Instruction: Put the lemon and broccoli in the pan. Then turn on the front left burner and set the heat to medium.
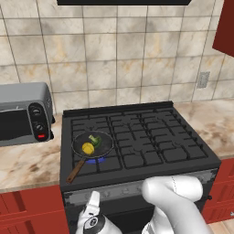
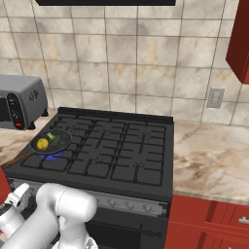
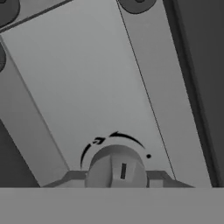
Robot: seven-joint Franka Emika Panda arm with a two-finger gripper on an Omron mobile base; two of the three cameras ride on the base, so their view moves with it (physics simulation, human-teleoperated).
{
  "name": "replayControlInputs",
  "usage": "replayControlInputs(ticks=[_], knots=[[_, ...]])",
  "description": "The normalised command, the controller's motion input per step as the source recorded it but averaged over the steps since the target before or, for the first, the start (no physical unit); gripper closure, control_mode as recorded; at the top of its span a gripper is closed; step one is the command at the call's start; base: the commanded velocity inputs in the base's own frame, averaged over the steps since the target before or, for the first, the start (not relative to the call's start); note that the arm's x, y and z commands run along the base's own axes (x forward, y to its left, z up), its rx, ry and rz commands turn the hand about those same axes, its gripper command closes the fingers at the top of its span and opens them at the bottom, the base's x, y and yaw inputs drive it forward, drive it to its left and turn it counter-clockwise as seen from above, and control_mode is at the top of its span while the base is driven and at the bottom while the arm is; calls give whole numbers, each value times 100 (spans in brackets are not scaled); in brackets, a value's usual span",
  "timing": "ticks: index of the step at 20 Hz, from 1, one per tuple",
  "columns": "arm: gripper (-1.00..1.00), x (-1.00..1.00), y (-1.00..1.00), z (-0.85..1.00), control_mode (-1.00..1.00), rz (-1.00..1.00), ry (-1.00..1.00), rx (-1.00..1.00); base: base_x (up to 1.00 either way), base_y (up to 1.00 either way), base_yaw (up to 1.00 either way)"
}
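End effector (image 3: 117, 177) pinching stove knob (image 3: 117, 168), lemon (image 1: 87, 148) and broccoli (image 1: 95, 139) in pan (image 1: 104, 145)

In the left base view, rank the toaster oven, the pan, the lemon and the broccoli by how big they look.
1. toaster oven
2. pan
3. lemon and broccoli look about alike; I won't rank them.
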Motion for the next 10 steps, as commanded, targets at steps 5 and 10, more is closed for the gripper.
replayControlInputs(ticks=[5,10], knots=[[100,-8,-20,-22,-100,-1,0,-39,0,0,0],[100,-10,-17,-23,-100,-1,0,-37,0,0,0]])
